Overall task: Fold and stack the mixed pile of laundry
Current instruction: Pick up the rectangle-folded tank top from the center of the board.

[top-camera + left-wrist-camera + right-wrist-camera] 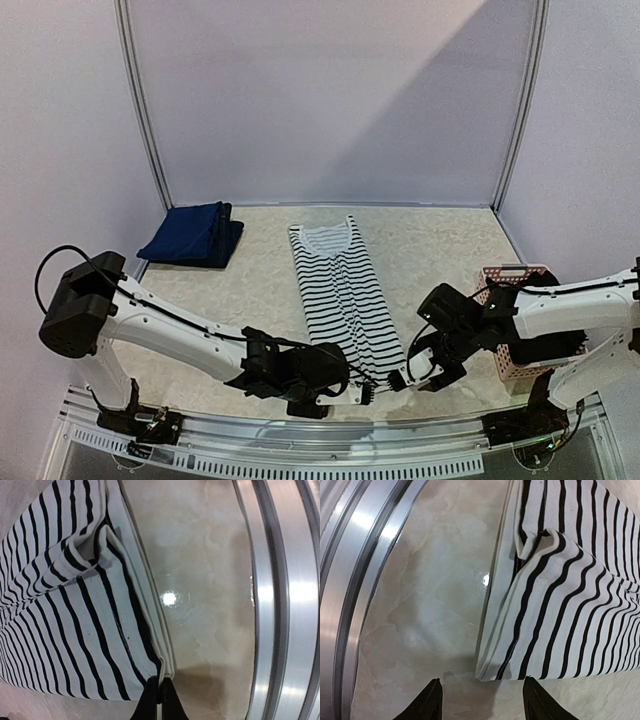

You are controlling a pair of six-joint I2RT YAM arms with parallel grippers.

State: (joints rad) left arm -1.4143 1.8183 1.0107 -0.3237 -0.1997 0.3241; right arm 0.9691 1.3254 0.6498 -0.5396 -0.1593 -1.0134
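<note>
A black-and-white striped tank top point(345, 290) lies folded into a long narrow strip down the middle of the table, neckline at the far end. My left gripper point(362, 392) is shut on its near hem corner; in the left wrist view the black fingertips point(160, 692) pinch the layered hem edge of the tank top point(65, 620). My right gripper point(402, 380) stands open just short of the other near corner. In the right wrist view nothing sits between its fingers point(481, 690), and the tank top's point(560, 605) hem ends just beyond them. A folded navy piece point(192, 235) lies at the far left.
A pink slotted basket point(512, 375) stands at the right, partly behind the right arm. The metal rail point(320, 430) along the table's near edge runs close beside both grippers. Purple walls close in the back and sides.
</note>
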